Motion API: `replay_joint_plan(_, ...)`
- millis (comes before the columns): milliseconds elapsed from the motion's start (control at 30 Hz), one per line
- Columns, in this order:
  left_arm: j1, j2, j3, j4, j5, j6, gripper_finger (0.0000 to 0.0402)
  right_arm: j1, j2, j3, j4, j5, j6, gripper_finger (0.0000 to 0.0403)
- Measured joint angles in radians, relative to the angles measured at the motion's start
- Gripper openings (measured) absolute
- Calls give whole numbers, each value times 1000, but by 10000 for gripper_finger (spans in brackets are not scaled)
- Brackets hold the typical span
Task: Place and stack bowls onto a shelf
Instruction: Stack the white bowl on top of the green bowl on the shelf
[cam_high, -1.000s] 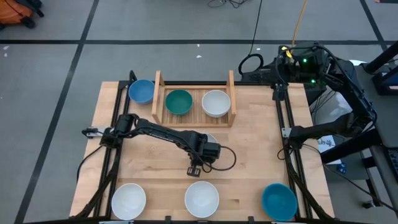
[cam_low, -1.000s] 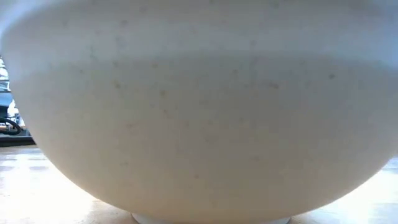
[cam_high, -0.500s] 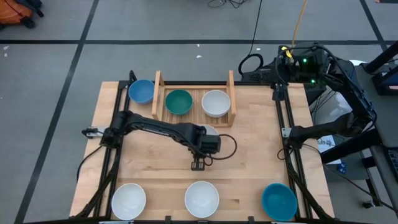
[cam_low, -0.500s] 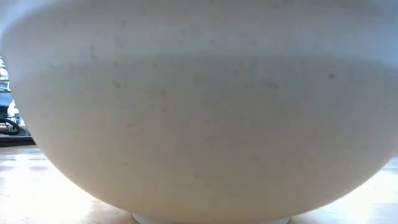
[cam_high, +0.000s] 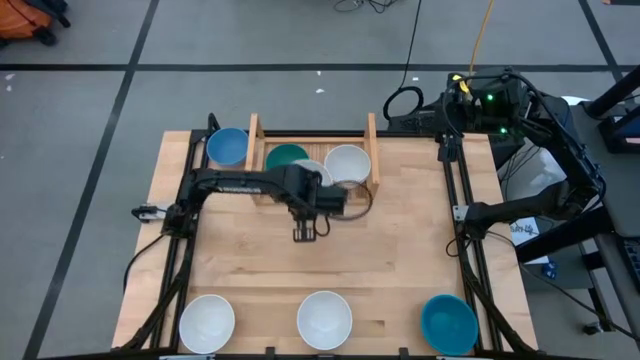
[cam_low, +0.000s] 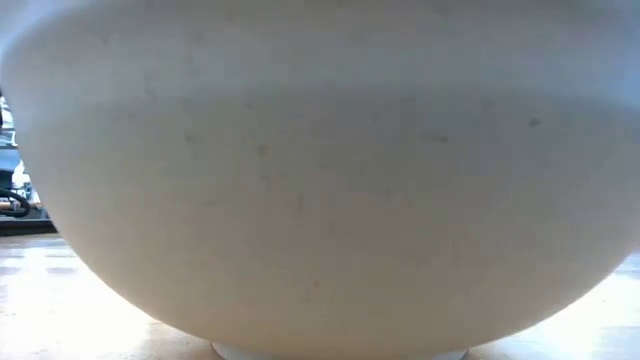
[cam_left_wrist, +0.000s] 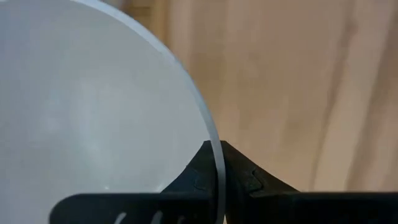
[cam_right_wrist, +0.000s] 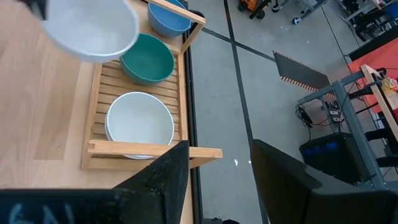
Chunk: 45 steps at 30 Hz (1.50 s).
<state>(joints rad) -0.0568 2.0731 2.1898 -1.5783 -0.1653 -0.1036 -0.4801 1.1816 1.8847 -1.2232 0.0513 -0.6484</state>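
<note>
Gripping a white bowl (cam_high: 312, 172) by its rim, the left end effector (cam_left_wrist: 216, 163) has its two dark fingers pinched together on the thin edge (one finger inside the bowl, one outside); the bowl is held mouth up and roughly level, above the front edge of the shelf (cam_high: 256, 150), partly over the teal-green bowl (cam_high: 286, 157) and just beside the white bowl on the shelf (cam_high: 349, 164).

The shelf is light wood, with a slatted flat base and two upright side boards, its long axis running along the counter's (cam_high: 410, 240) far edge; the teal-green bowl sits in its left half and the white one in its right half, both mouth up; a blue bowl (cam_high: 227, 146) stands just outside the left side board, near the counter's far-left corner.

Along the near edge stand three more round, smooth, shallow bowls, all mouth up: a white bowl at the near-left (cam_high: 207, 322), a white bowl at the middle (cam_high: 324, 319) and a blue bowl toward the near-right corner (cam_high: 448, 322).

The right end effector (cam_right_wrist: 214, 171) waits high up near the counter's far-right corner, its fingers standing apart.
</note>
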Motion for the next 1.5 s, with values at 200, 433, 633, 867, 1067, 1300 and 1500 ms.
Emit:
replay_joint_plan(200,122,2,5,8,1,25,6,0,0,0,0,0,8,167)
replay_joint_plan(433,278,1,5,9,12,-31,6,0,0,0,0,0,8,167)
replay_joint_plan(633,368,0,-1,17,80,-38,6,0,0,0,0,0,8,167)
replay_joint_plan(867,414,-1,-50,46,88,-58,6,0,0,0,0,0,8,167)
replay_joint_plan(1067,436,0,-99,98,111,-66,6,0,0,0,0,0,7,167)
replay_joint_plan(1300,442,0,-169,190,139,-91,6,0,0,0,0,0,6,167)
replay_joint_plan(1500,447,0,-237,198,126,-147,6,0,0,0,0,0,5,167)
